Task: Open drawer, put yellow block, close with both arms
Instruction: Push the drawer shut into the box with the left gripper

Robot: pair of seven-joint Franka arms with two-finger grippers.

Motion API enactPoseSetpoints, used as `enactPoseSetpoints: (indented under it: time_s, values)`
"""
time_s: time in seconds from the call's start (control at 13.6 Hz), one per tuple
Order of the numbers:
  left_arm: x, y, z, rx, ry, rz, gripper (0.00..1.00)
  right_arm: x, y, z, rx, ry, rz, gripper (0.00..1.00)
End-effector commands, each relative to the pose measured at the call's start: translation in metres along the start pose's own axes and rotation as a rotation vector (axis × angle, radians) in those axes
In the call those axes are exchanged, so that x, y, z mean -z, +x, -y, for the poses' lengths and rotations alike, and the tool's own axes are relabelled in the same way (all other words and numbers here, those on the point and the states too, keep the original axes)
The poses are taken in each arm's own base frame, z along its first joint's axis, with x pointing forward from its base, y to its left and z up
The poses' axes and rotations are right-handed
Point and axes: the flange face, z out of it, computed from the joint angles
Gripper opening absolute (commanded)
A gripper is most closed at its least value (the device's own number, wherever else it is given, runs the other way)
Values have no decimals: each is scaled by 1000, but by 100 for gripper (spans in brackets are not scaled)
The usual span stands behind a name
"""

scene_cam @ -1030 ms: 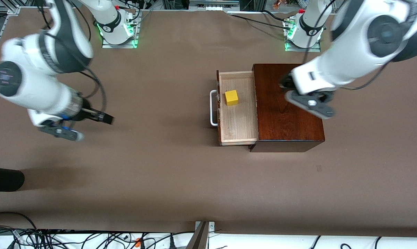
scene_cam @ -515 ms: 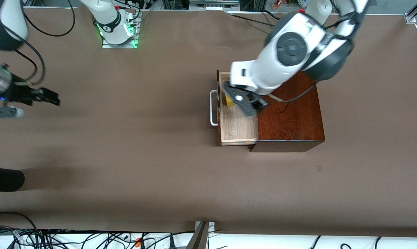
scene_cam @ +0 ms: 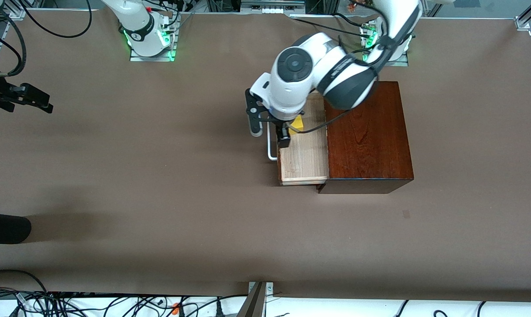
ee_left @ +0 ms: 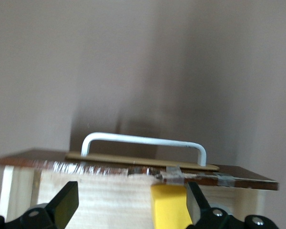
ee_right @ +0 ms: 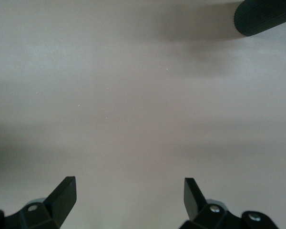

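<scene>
We see the pale-wood drawer [scene_cam: 304, 160] pulled out at frame centre – small yellow cube [scene_cam: 297, 123] inside (partly hidden) – left gripper [scene_cam: 284, 137] spread wide above; right gripper [scene_cam: 31, 97], upper left, wide too.

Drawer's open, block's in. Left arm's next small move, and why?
Probably lower the left gripper in front of the handle and push the drawer shut: the block already sits inside. Its jaws are open, gripping nothing. The right gripper waits over bare table.

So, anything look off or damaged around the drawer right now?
Only one thing: tape is stuck across the drawer front's top edge, near the yellow block. The left hand hangs open over the open drawer.
</scene>
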Motion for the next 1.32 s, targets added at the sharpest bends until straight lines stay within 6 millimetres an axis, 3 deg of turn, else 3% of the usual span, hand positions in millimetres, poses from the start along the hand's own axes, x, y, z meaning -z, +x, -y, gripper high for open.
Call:
enactPoseSetpoints:
  time_s: [0.0, 0.37, 0.59, 1.25]
  values:
    - [-24, 17, 2, -122, 17, 1, 100, 3, -3, -7, -5, 16, 13, 100]
    - [-55, 36, -15, -162, 8, 23, 100, 1, -1, -2, -11, 30, 21, 100]
    - [-64, 32, -12, -186, 42, 70, 100, 10, 2, 1, -4, 29, 9, 100]
    - [-78, 8, -8, -166, 5, 180, 100, 5, 6, 6, 17, 28, 15, 100]
